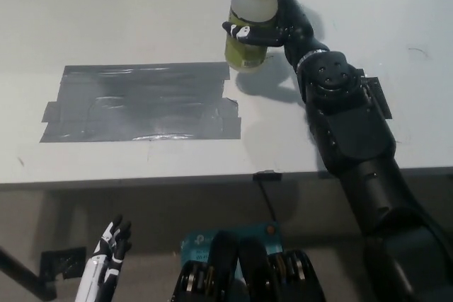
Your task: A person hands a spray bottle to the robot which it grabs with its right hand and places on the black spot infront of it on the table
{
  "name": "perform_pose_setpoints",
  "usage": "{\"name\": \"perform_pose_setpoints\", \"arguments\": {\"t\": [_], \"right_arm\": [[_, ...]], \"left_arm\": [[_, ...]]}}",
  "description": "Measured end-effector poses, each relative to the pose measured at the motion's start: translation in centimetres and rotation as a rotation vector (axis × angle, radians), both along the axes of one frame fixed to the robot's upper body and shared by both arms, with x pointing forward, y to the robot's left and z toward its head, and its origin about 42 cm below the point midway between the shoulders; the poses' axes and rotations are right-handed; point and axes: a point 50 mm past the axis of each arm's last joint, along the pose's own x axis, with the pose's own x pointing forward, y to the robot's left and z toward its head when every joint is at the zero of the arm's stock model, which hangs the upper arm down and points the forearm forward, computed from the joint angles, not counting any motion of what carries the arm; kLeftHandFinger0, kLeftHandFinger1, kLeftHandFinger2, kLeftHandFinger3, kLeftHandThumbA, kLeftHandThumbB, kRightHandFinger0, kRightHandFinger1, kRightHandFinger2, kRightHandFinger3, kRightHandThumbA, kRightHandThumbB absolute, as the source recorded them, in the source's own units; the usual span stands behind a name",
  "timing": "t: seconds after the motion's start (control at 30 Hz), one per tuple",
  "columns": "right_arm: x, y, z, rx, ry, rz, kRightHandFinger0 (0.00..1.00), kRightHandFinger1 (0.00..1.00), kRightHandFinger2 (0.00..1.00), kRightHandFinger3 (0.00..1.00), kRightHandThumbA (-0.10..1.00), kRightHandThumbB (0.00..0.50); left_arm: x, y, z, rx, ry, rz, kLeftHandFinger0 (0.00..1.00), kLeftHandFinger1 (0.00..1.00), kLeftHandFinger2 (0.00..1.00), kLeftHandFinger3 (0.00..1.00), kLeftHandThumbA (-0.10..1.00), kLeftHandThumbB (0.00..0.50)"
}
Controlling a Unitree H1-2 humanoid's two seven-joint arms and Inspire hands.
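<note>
Right robot hand (272, 27) wrapped round bottle (249, 30) mid-body, upright, off black patch's (138, 102) far left corner. Rigid smooth plastic, likely light, slippery; body grip suits. Left robot hand (110, 247) idle, fingers apart, below surface (106, 12) edge.

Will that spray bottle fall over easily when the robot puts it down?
Maybe a little. The spray bottle is tall with a narrow neck, so a tilted landing could tip it. A yellow-green label wraps its lower part, so it's hard to tell if liquid keeps it bottom-heavy. The right hand wraps its smooth plastic body, which looks stiff but may be slippery.
</note>
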Motion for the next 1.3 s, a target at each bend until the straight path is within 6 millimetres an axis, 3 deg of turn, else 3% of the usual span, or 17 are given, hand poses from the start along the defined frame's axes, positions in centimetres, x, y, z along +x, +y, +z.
{"name": "perform_pose_setpoints", "arguments": {"t": [0.1, 0.27, 0.3, 0.33, 0.37, 0.4, 0.43, 0.57, 0.7, 0.73, 0.77, 0.9, 0.97, 1.07, 1.2, 1.3], "right_arm": [[-0.1, -0.3, -0.6, -0.022, 0.003, -0.016, 0.00, 0.18, 0.46, 0.33, 0.15, 0.284], [-0.4, -1.3, -1.9, -0.037, 0.017, -0.051, 0.00, 0.20, 0.43, 0.28, 0.18, 0.274], [-0.5, -1.5, -2.0, -0.036, 0.014, -0.055, 0.05, 0.20, 0.41, 0.27, 0.24, 0.285], [-0.6, -1.7, -2.1, -0.036, 0.011, -0.058, 0.01, 0.10, 0.29, 0.16, 0.27, 0.296], [-0.8, -2.1, -2.2, -0.045, 0.002, -0.065, 0.00, 0.09, 0.29, 0.11, 0.29, 0.294], [-0.9, -2.4, -2.1, -0.049, -0.010, -0.070, 0.00, 0.09, 0.29, 0.11, 0.29, 0.294], [-1.1, -2.8, -1.9, -0.050, -0.028, -0.077, 0.00, 0.16, 0.38, 0.10, 0.30, 0.304], [-1.8, -4.9, -0.7, -0.063, -0.099, -0.107, 0.01, 0.21, 0.44, 0.08, 0.36, 0.325], [-2.1, -8.0, 0.7, -0.098, -0.172, -0.153, 0.02, 0.29, 0.50, 0.19, 0.36, 0.323], [-2.1, -8.6, 0.8, -0.105, -0.176, -0.161, 0.05, 0.32, 0.52, 0.22, 0.38, 0.356], [-2.1, -9.4, 0.7, -0.115, -0.176, -0.175, 0.06, 0.32, 0.52, 0.22, 0.38, 0.357], [-2.4, -11.8, -0.8, -0.129, -0.150, -0.214, 0.05, 0.29, 0.49, 0.22, 0.38, 0.367], [-2.6, -12.2, -1.4, -0.130, -0.137, -0.222, 0.05, 0.20, 0.36, 0.13, 0.35, 0.350], [-3.1, -13.1, -3.7, -0.139, -0.095, -0.233, 0.04, 0.22, 0.39, 0.11, 0.32, 0.326], [-3.2, -13.5, -5.7, -0.150, -0.050, -0.240, 0.01, 0.23, 0.43, 0.07, 0.28, 0.325], [-3.2, -13.8, -7.1, -0.162, -0.012, -0.249, 0.02, 0.28, 0.53, 0.10, 0.29, 0.313]], "left_arm": [[0.0, 0.0, 0.0, 0.000, 0.001, 0.000, 1.00, 1.00, 1.00, 1.00, 0.95, 0.000], [0.0, 0.0, 0.0, 0.000, 0.001, 0.000, 1.00, 1.00, 1.00, 1.00, 0.99, 0.009], [0.0, 0.0, 0.0, 0.000, 0.001, 0.000, 1.00, 1.00, 1.00, 1.00, 0.99, 0.005], [0.0, 0.0, 0.0, 0.000, 0.001, 0.000, 1.00, 1.00, 1.00, 1.00, 1.00, 0.016], [0.0, 0.0, 0.0, 0.000, 0.000, 0.000, 1.00, 1.00, 1.00, 1.00, 1.00, 0.019], [0.0, 0.0, 0.0, 0.000, 0.000, 0.000, 1.00, 1.00, 1.00, 1.00, 1.00, 0.019], [0.0, 0.0, 0.0, 0.000, 0.000, 0.000, 1.00, 1.00, 1.00, 1.00, 1.00, 0.011], [0.0, 0.0, 0.0, 0.000, 0.001, 0.001, 1.00, 1.00, 1.00, 1.00, 1.00, 0.000], [0.0, 0.2, 0.0, 0.004, 0.000, 0.002, 1.00, 1.00, 1.00, 1.00, 1.00, 0.000], [0.0, 0.2, 0.0, 0.004, 0.000, 0.003, 1.00, 1.00, 1.00, 1.00, 1.00, 0.000], [0.0, 0.2, 0.0, 0.004, 0.001, 0.003, 1.00, 1.00, 1.00, 1.00, 1.00, 0.000], [0.0, 0.3, -0.1, 0.006, -0.001, 0.004, 1.00, 1.00, 1.00, 1.00, 1.00, 0.013], [0.0, 0.3, -0.1, 0.005, -0.001, 0.004, 1.00, 1.00, 1.00, 1.00, 1.00, 0.028], [0.0, 0.4, -0.1, 0.005, -0.001, 0.005, 1.00, 1.00, 1.00, 1.00, 1.00, 0.007], [0.0, 0.4, -0.1, 0.005, -0.003, 0.005, 1.00, 1.00, 1.00, 1.00, 1.00, 0.016], [0.0, 0.3, -0.1, 0.005, -0.003, 0.005, 1.00, 1.00, 1.00, 1.00, 1.00, 0.026]]}}
